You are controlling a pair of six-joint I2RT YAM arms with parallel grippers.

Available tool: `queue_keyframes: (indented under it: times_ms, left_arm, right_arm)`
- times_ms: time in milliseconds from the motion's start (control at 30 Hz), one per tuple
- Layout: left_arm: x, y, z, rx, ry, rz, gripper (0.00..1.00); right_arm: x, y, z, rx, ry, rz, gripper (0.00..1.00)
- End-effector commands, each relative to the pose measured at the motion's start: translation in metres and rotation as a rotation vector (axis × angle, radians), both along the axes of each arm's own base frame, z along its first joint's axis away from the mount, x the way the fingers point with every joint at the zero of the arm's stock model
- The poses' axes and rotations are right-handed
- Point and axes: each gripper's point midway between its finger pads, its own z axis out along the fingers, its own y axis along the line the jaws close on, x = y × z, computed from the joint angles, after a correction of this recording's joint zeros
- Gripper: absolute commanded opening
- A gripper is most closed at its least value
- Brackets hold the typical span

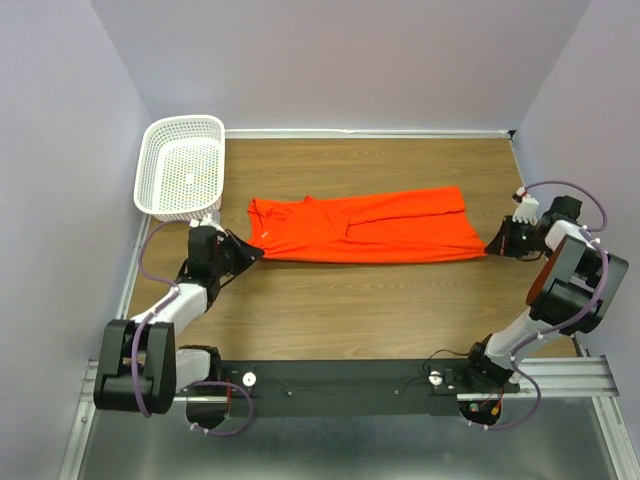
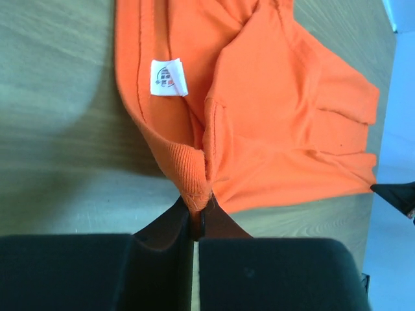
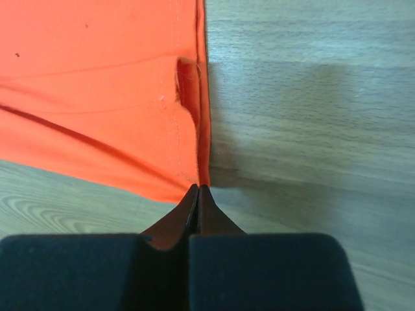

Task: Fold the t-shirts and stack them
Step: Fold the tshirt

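Note:
The orange-red t-shirt [image 1: 365,227] lies folded lengthwise into a long band across the middle of the wooden table, collar end to the left. My left gripper [image 1: 256,252] is shut on the ribbed collar edge [image 2: 191,188] at the band's near left corner; a white label [image 2: 168,78] shows inside the neck. My right gripper [image 1: 490,247] is shut on the hem corner [image 3: 202,178] at the band's near right end. In the right wrist view the t-shirt [image 3: 97,97] spreads away up and left of the fingertips.
A white mesh basket [image 1: 182,167] stands at the table's far left corner, beside the left wall. Bare wood [image 1: 380,310] lies between the shirt and the arm bases. Walls close in at the back and on both sides.

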Motion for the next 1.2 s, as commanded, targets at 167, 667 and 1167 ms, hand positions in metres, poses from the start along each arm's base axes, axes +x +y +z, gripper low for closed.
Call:
queue_keyframes:
  times_ms: [167, 667, 1167]
  left_arm:
    - [-0.030, -0.001, 0.008, -0.005, -0.067, -0.037, 0.13]
    - [-0.035, -0.005, 0.000, -0.007, -0.052, -0.066, 0.13]
    - [-0.037, -0.006, -0.002, -0.010, -0.056, -0.073, 0.13]
  right_arm:
    - [0.003, -0.008, 0.035, -0.090, -0.116, 0.077, 0.64]
    - [0.055, 0.035, 0.005, 0.224, -0.048, 0.200, 0.59]
    - [0.062, 0.044, -0.007, 0.230, -0.009, 0.211, 0.25]
